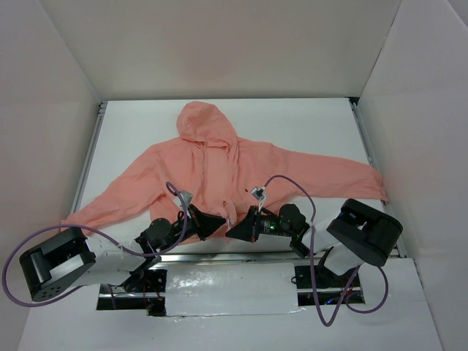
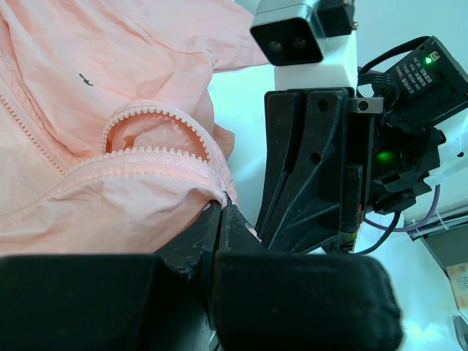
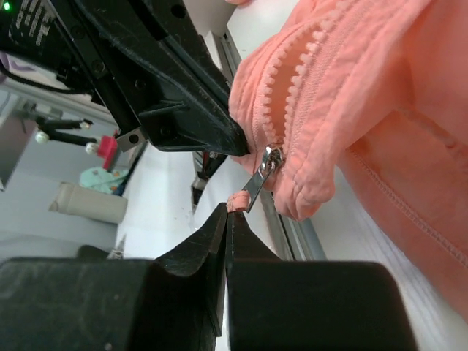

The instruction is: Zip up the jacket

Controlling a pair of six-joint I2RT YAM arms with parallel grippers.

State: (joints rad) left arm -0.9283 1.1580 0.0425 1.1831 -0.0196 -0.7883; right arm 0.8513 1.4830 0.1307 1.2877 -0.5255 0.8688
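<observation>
Jacket [image 1: 212, 175] lies flat on the table [image 1: 307, 124], hood toward the table's far side. Both arms bend low over the table's near edge, tips meeting. The left gripper [image 2: 219, 212] pinches the hem [image 2: 197, 191]. The right gripper [image 3: 227, 213] pinches the zipper pull [image 3: 257, 183].
</observation>
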